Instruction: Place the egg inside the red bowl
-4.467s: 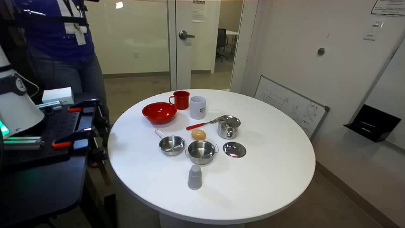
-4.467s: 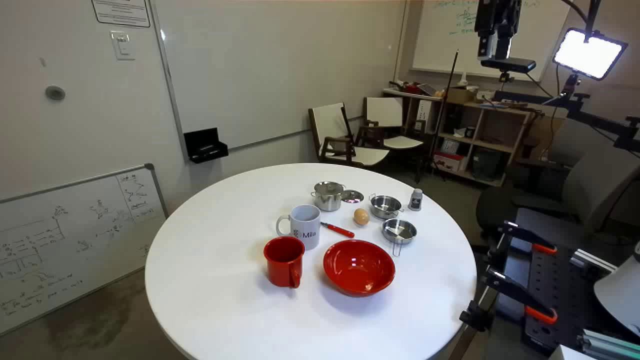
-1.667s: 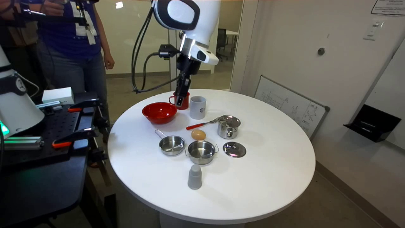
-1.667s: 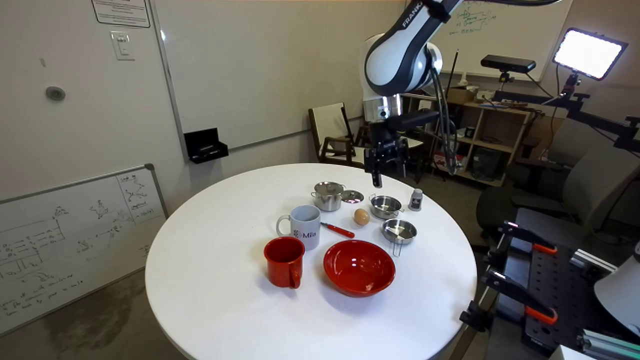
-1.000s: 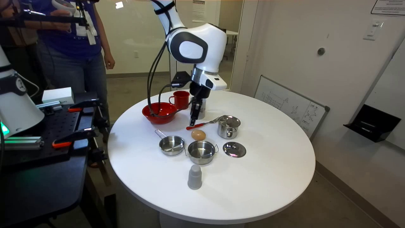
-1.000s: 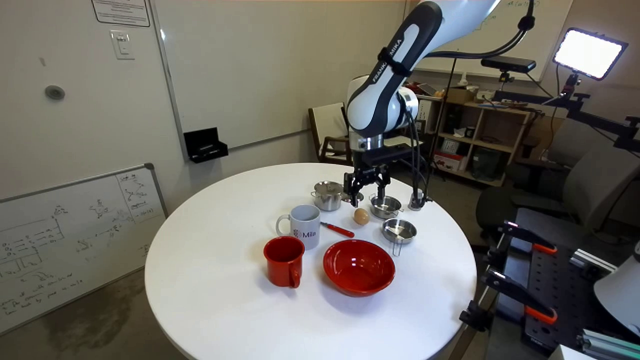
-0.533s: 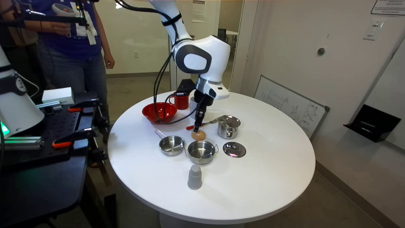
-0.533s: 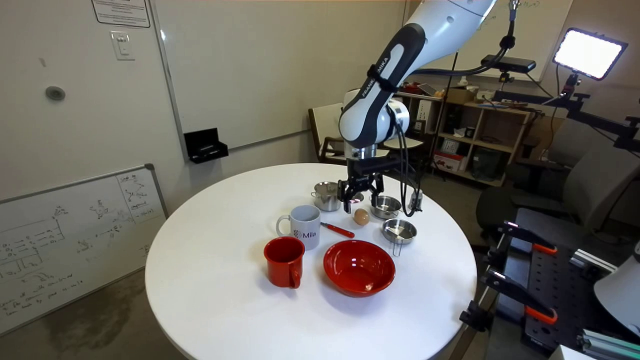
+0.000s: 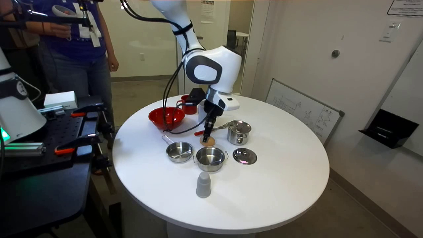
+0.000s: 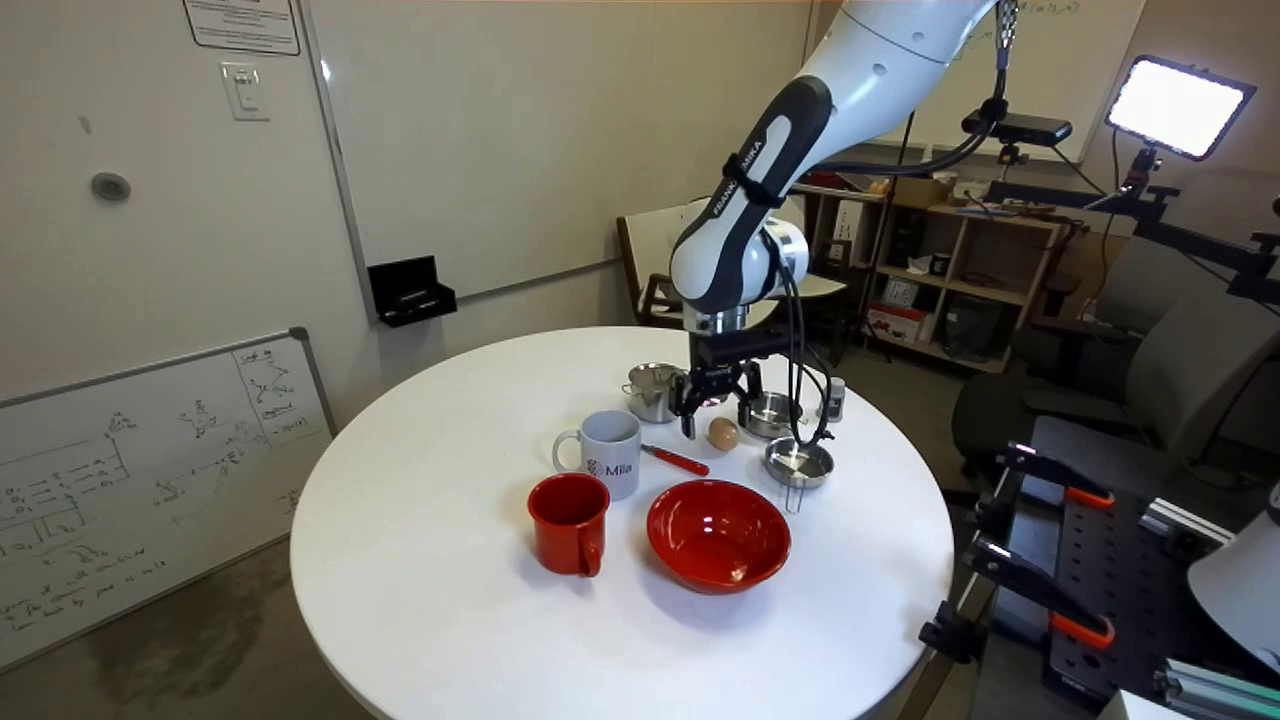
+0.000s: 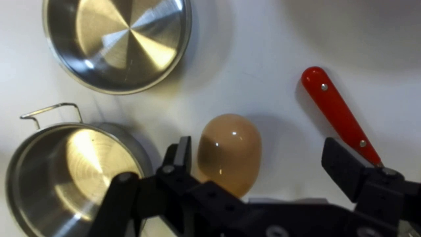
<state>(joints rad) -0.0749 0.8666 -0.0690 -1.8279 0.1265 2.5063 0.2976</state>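
The tan egg (image 9: 210,143) lies on the white table among the metal pots. It also shows in another exterior view (image 10: 722,434) and in the wrist view (image 11: 230,151). My gripper (image 10: 717,427) is open and points down over the egg. In the wrist view the egg is between the open fingers (image 11: 258,154), close to the left finger with a thin gap and far from the right finger. The gripper's body hides the egg's lower end there. The glossy red bowl (image 10: 718,537) stands apart from the egg; it shows in both exterior views (image 9: 162,118) and looks empty.
A metal pot (image 11: 75,177) and a metal pan (image 11: 118,42) are beside the egg. A red-handled utensil (image 11: 342,115) lies near the right finger. A white mug (image 10: 612,455), a red cup (image 10: 568,525), a taller pot (image 9: 238,134), a lid (image 9: 245,156) and a grey shaker (image 9: 203,185) stand around.
The arm has come into view and moved down to the egg, with its open fingers now around it. The egg, bowl and other items have not moved.
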